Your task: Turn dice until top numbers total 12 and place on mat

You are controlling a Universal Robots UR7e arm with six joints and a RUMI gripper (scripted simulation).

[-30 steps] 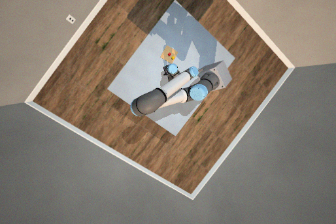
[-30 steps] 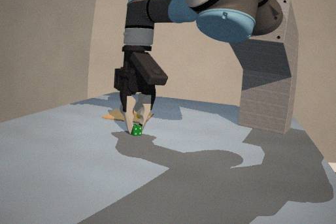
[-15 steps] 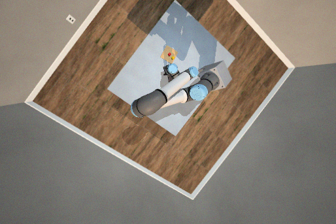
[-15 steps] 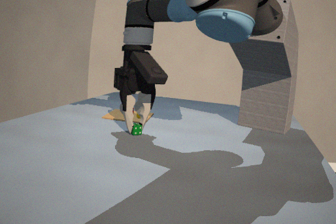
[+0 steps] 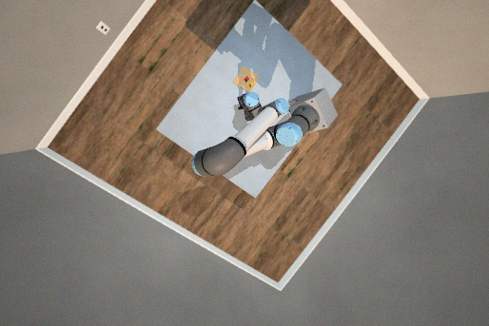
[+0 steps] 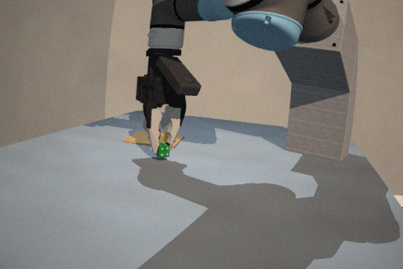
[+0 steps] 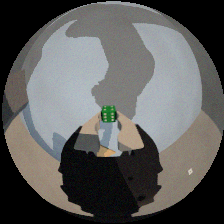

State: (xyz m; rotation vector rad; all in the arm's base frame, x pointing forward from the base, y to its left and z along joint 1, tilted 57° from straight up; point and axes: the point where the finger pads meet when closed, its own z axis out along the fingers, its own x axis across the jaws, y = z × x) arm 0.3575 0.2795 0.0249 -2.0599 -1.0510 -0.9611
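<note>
My gripper (image 6: 163,150) (image 7: 109,111) is shut on a green die (image 6: 163,150) (image 7: 109,114) with white pips. It holds the die at the table top, just in front of the tan mat (image 6: 135,138) (image 5: 242,73). A red die (image 5: 246,79) and a yellow die (image 5: 251,85) sit on the mat in the overhead view. In the side view they are mostly hidden behind my fingers. In the overhead view the green die is hidden under my wrist.
The blue-grey table top (image 6: 78,201) (image 5: 200,111) carries the arm's grey pedestal (image 6: 321,123) (image 5: 323,106) at the right. Wooden floor (image 5: 119,116) surrounds the table.
</note>
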